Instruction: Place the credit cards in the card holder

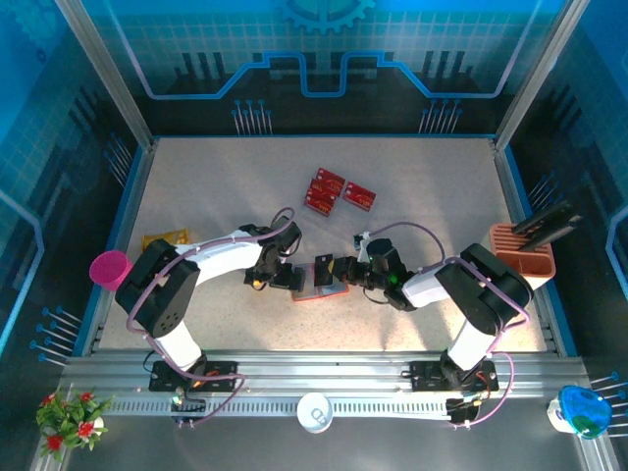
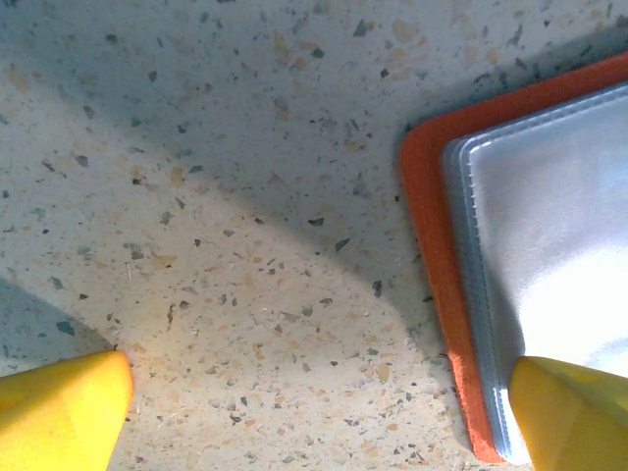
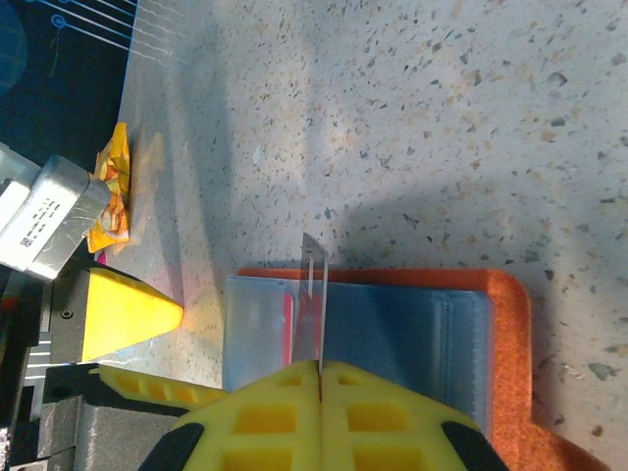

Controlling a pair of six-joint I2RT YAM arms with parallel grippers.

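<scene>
- Top view: the card holder (image 1: 319, 287) lay open at mid-frame on the surface (image 1: 216, 186), with an arm on either side of it. My left jaws were at its left edge and my right jaws at its right edge, so both were right on it. The loose credit cards (image 1: 337, 192) sat in a red cluster higher in the frame, well apart from both arms.
- Left wrist view: my left jaws stood wide and held nothing. One yellow fingertip (image 2: 61, 407) was at lower left over bare surface. The other (image 2: 571, 417) was at lower right over the corner of the grey pockets (image 2: 549, 235). The holder's orange rim (image 2: 432, 245) ran down the right of the frame, so the holder lay to the right of the gap. I judged this side was placed to pin the holder down.
- Right wrist view: my right jaws were closed on a thin card (image 3: 316, 294), seen edge-on. It rose straight up the frame from the bottom centre and crossed the grey pockets, its far end just past the holder's upper rim. Orange showed at the right corner (image 3: 505, 324). My left arm's fingertip (image 3: 132, 314) sat just left of the pockets. The card stood on edge to the pocket face, and I judged it would need laying flatter to enter a slot.
</scene>
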